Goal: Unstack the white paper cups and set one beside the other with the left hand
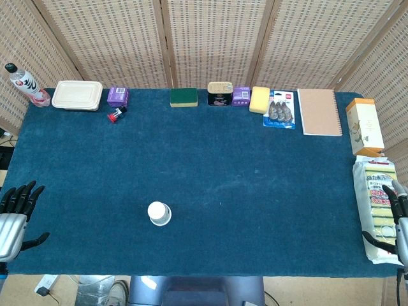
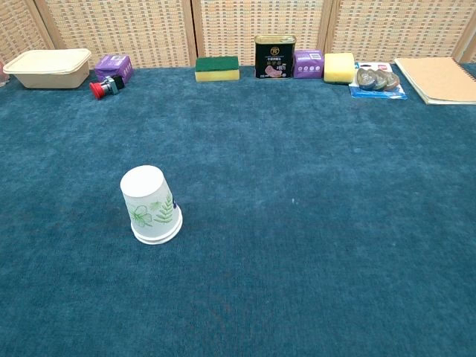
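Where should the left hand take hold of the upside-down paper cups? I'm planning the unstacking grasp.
Probably on the side wall of the upper cup, near its closed base. The white paper cups stand inverted, wide rim down on the blue cloth, so no open mouth is offered. Come from the robot's left, where the left hand waits open at the table edge.

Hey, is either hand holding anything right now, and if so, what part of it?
Nothing is held. The left hand and right hand sit open at the table edges, far from the stacked paper cups.
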`<state>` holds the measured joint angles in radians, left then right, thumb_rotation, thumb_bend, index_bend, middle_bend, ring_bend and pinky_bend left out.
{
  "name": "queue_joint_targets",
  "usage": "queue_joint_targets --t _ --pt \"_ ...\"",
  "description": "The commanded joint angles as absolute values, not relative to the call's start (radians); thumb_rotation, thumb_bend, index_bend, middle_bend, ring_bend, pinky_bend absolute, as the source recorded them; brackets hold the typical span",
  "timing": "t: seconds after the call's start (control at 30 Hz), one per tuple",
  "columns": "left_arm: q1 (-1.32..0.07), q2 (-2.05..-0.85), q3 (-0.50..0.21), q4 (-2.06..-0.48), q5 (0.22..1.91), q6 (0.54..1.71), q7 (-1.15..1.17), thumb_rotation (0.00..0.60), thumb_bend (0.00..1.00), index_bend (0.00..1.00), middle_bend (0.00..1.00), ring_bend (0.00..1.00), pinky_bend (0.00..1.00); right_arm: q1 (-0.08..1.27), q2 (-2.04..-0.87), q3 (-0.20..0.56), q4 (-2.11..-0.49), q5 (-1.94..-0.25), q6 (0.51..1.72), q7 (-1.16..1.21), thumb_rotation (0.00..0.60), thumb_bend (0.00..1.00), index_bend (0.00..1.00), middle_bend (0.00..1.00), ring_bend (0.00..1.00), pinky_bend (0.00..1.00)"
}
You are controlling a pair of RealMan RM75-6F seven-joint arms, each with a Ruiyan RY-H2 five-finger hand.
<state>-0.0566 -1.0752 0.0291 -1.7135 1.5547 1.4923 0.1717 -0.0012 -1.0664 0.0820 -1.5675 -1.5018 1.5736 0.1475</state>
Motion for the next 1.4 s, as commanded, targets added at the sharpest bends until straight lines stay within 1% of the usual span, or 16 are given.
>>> queue_joint_targets --t 0.03,0.27,0.4,0.5,0.57,0.77,0.9,1.0,1.13,1.23,1.4 --pt "-0.059 -1.07 0.034 -1.718 1.556 1.482 0.17 0.6 0.06 0.0 0.0 0.0 0.0 -0.002 -1.063 0.081 -1.578 -1.503 1.575 0.14 0.6 0.0 0.0 0.0 0.0 0.0" --pt "-0.068 -1.065 0.035 -1.736 1.592 1.487 0.158 0.6 0.06 0.0 0.0 0.0 0.0 -0.007 -1.062 0.076 -1.585 -1.514 1.583 0.117 0.6 0.0 0.03 0.0 0.0 0.0" --pt "-0.101 -1.05 0.024 -1.781 1.617 1.458 0.187 0.6 0.06 0.0 0.0 0.0 0.0 -0.007 -1.071 0.083 -1.583 -1.51 1.594 0.077 0.6 0.0 0.09 0.0 0.0 0.0" --pt "-0.146 -1.023 0.004 -1.853 1.609 1.398 0.237 0.6 0.06 0.0 0.0 0.0 0.0 -0.01 -1.088 0.094 -1.57 -1.494 1.61 0.003 0.6 0.0 0.1 0.0 0.0 0.0" --pt "-0.196 -1.001 -0.016 -1.915 1.597 1.33 0.285 0.6 0.06 0.0 0.0 0.0 0.0 -0.012 -1.098 0.099 -1.575 -1.483 1.614 -0.029 0.6 0.0 0.1 0.0 0.0 0.0" --pt "-0.341 -0.991 -0.062 -2.03 1.522 1.115 0.398 0.6 0.06 0.0 0.0 0.0 0.0 -0.019 -1.087 0.098 -1.591 -1.48 1.615 0.005 0.6 0.0 0.09 0.0 0.0 0.0" --pt "-0.417 -1.04 -0.092 -2.066 1.427 1.025 0.534 0.6 0.06 0.0 0.0 0.0 0.0 -0.023 -1.074 0.095 -1.595 -1.48 1.608 0.037 0.6 0.0 0.09 0.0 0.0 0.0" --pt "-0.461 -1.095 -0.104 -2.084 1.335 0.992 0.643 0.6 0.06 0.0 0.0 0.0 0.0 -0.024 -1.059 0.088 -1.602 -1.484 1.597 0.063 0.6 0.0 0.09 0.0 0.0 0.0" --pt "-0.5 -1.155 -0.11 -2.111 1.225 0.992 0.761 0.6 0.06 0.0 0.0 0.0 0.0 -0.024 -1.047 0.087 -1.608 -1.485 1.592 0.079 0.6 0.0 0.09 0.0 0.0 0.0" --pt "-0.534 -1.206 -0.108 -2.128 1.143 1.014 0.865 0.6 0.06 0.0 0.0 0.0 0.0 -0.024 -1.04 0.085 -1.61 -1.485 1.585 0.098 0.6 0.0 0.09 0.0 0.0 0.0" --pt "-0.586 -1.283 -0.109 -2.124 1.022 1.044 0.966 0.6 0.08 0.0 0.0 0.0 0.0 -0.025 -1.03 0.085 -1.609 -1.487 1.583 0.127 0.6 0.0 0.09 0.0 0.0 0.0"
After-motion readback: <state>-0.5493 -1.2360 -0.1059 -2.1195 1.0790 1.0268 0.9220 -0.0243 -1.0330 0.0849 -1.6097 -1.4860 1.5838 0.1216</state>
